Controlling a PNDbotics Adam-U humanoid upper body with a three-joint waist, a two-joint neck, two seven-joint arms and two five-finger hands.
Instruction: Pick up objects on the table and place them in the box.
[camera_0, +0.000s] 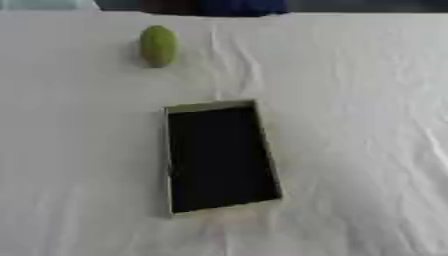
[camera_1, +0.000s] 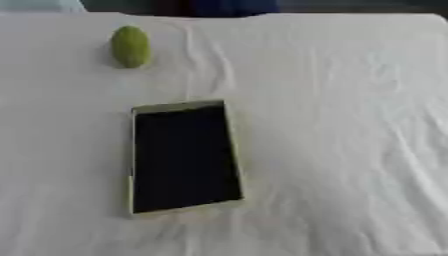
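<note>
Box (camera_0: 262, 150) lies mid-table, well apart from green object (camera_0: 158, 46) near far edge.

The box (camera_0: 220, 157) lies on the worktop (camera_0: 359, 125) near its middle, its long sides running away from the robot and its open top facing up. The oblong fruit (camera_0: 158, 46) lies behind it and to the left, well apart, near the worktop's far edge.

Box (camera_0: 262, 150) interior — dark, contents unreadable; green object (camera_0: 158, 45) — blurred.
</note>
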